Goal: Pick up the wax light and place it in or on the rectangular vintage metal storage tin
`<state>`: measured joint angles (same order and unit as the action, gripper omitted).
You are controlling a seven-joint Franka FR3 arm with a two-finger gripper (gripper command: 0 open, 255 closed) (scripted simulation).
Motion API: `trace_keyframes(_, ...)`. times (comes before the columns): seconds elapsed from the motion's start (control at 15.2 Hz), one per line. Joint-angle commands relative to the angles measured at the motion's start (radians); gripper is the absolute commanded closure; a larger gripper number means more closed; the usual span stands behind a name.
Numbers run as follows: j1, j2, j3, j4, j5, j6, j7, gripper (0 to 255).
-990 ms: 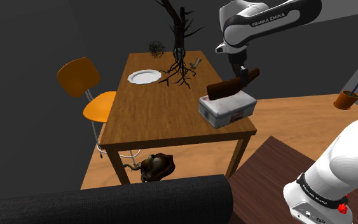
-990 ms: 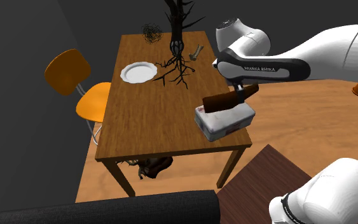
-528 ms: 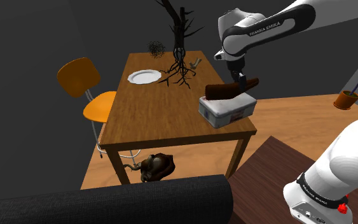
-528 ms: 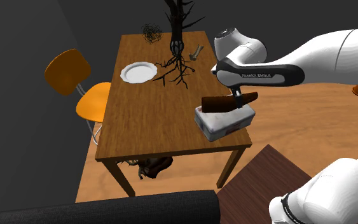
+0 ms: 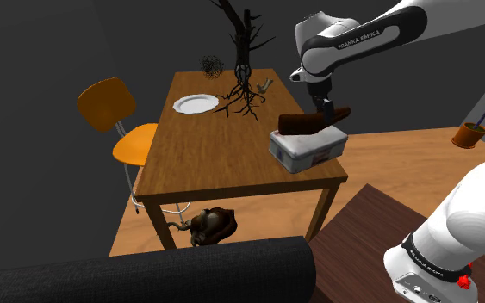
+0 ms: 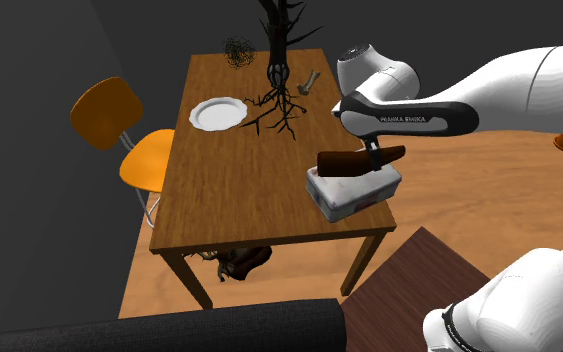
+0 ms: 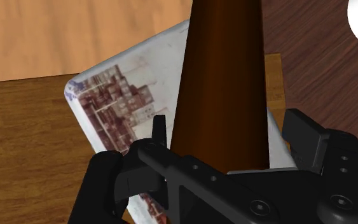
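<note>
Wax light (image 5: pixel 309 124): a dark brown taper lying level along the lid of the tin (image 5: pixel 305 151). It probably rests on the lid, though it may hang just clear.
Tin: a white box with a reddish print on its closed lid. It stands on the counter (image 5: pixel 206 155) by the corner nearest the stand.
Gripper (image 5: pixel 326 115): it straddles the wax light toward one end, not the middle. I cannot tell whether it grips the taper or stands loose around it.
Risk, rolling: a round body on a flat lid may roll once freed. The tin sits close to the counter's edge, so a roll could carry the taper to the floor.
Risk, tipping: the hold is off-centre, so if the taper is let go above the lid, the long end would likely drop first and bounce.
Risk, dragging: if the gripper rises before it has let go, it could pull the taper off or shift the tin.
Count, task things: one wax light, one tin, one gripper.
Count, other things: one counter, one white plate (image 5: pixel 195 104), one bare black branch (image 5: pixel 242 60), one orange chair (image 5: pixel 111 108), one pot (image 5: pixel 469 133) on the floor.
</note>
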<state>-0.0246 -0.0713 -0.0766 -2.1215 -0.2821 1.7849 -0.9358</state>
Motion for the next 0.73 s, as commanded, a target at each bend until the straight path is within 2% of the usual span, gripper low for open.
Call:
trace_keyframes(0.0,0.0,0.0,0.0,0.0,0.0,0.0,0.0,0)
trace_keyframes(0.2,0.0,0.0,0.0,0.0,0.0,0.0,0.0,0)
trace_keyframes(0.46,0.014,0.008,0.016,0.13,0.015,-0.125,-0.007,0)
trace_keyframes(0.66,0.014,0.008,0.016,0.13,0.015,-0.125,-0.007,0)
